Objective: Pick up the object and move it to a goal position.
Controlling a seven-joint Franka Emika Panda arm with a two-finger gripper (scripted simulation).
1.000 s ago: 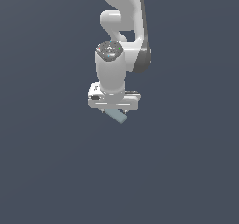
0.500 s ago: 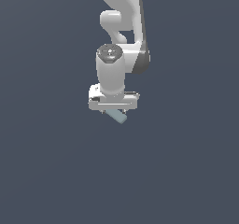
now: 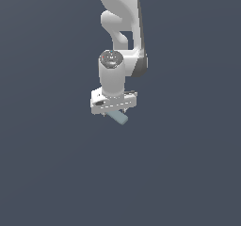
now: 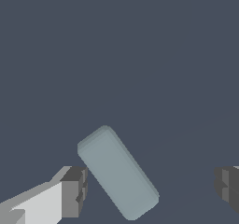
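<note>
The object (image 3: 117,117) is a small pale blue-grey oblong block lying on the dark floor, partly tucked under the white gripper (image 3: 114,108) in the exterior view. The wrist view shows the object (image 4: 116,171) lying diagonally between the two fingers. The gripper (image 4: 149,186) is open, its jaws set far wider than the block. One dark fingertip (image 4: 74,190) sits close beside the block's side; whether it touches I cannot tell. The other fingertip (image 4: 227,185) stands well apart from it.
The white arm (image 3: 120,27) reaches down from the top of the exterior view. A plain dark grey floor (image 3: 188,173) lies all around, and I see no other objects on it.
The arm has sunk slightly, bringing the gripper lower over the block. The block has stayed where it was.
</note>
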